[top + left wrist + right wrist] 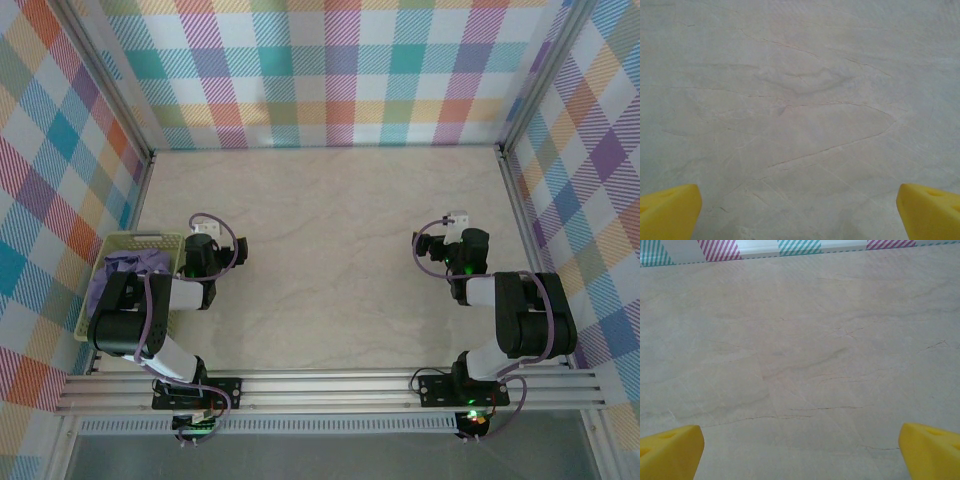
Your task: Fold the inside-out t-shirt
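Note:
The inside-out t-shirt point(133, 270) is a crumpled lavender bundle lying in a pale green basket point(143, 239) at the table's left edge. My left gripper point(206, 240) hovers just right of the basket, apart from the shirt. In the left wrist view this gripper point(800, 212) is open, its yellow fingertips point(669, 210) at the frame's lower corners with bare table between them. My right gripper point(452, 238) is over the right side of the table, far from the shirt. In the right wrist view it point(800, 452) is open too, with nothing between its yellow fingertips point(930, 450).
The cream marble-patterned tabletop point(330, 250) stretches between the two arms. Plaid walls point(330, 70) close in the back and both sides. An aluminium rail point(330, 390) carrying the arm bases runs along the near edge.

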